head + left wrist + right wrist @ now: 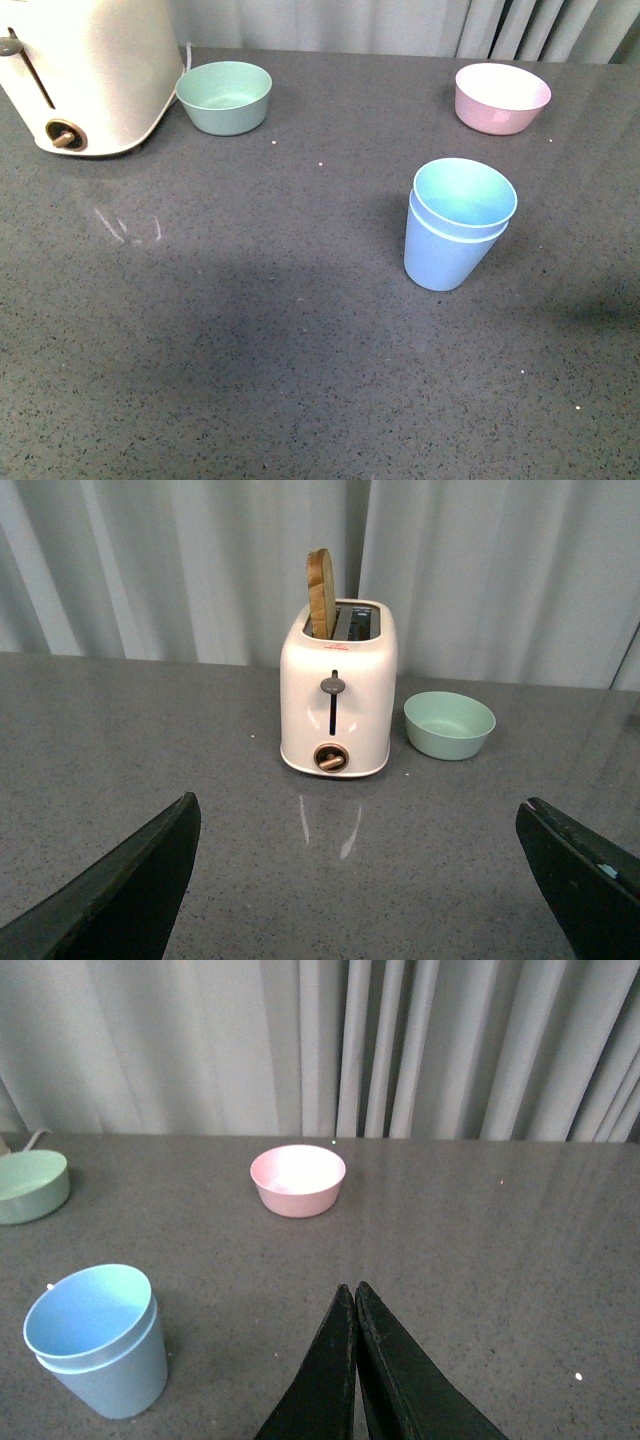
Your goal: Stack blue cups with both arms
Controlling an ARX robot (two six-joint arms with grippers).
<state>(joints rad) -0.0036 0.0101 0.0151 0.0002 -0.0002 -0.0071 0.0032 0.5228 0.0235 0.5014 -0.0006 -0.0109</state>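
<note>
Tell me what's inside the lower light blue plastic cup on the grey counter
A second light blue plastic tumbler is nested inside the lower light blue cup, its rim standing above. The inner cup looks empty; the lower cup's interior is covered.

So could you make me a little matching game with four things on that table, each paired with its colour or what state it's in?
Things:
1. toaster
2. blue cups
3. bowl beside the toaster
4. bowl at the far right

States or colours:
A. pink
B. one nested inside the other
C. slice of bread sticking out of the top
D. mint green

Pairs: 1-C, 2-B, 3-D, 4-A
</note>
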